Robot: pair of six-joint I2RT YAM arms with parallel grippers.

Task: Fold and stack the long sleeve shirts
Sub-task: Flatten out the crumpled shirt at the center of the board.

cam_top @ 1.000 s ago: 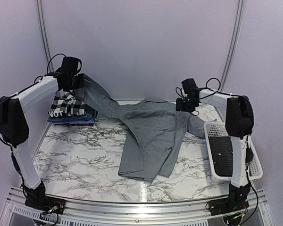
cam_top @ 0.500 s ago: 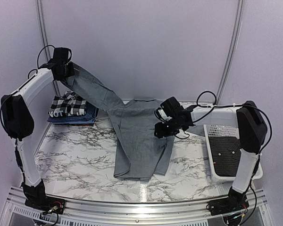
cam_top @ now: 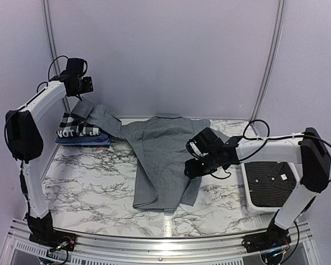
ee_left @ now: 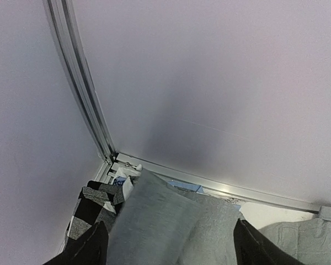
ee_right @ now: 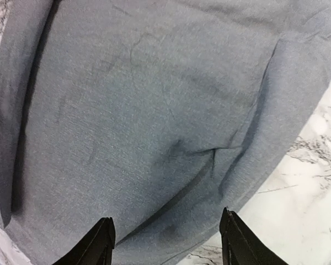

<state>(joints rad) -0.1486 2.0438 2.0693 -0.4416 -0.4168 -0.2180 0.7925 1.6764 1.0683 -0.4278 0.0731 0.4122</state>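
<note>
The mid-grey long sleeve shirt (cam_top: 165,157) lies spread on the marble table (cam_top: 88,187), one sleeve (cam_top: 94,113) draped over the folded stack at the back left. That stack has a checked shirt (cam_top: 71,128) on a blue one (cam_top: 84,141). My left gripper (cam_top: 83,88) hangs open high above the stack; in the left wrist view the grey sleeve (ee_left: 171,221) lies loose below the left gripper (ee_left: 171,251). My right gripper (cam_top: 194,165) hovers open over the grey shirt's right side (ee_right: 154,110), nothing between the right gripper's (ee_right: 168,243) fingers. A dark charcoal shirt (cam_top: 271,182) lies in the basket.
The white slatted basket (cam_top: 258,208) stands at the table's right edge, partly behind my right arm. Straight metal frame rails (cam_top: 52,44) and the back wall close in behind the stack. Bare marble (ee_right: 311,182) shows right of the grey shirt.
My left gripper opened and let go of the grey sleeve, which dropped onto the stack. My right arm swung inward and lowered over the shirt's right side.
</note>
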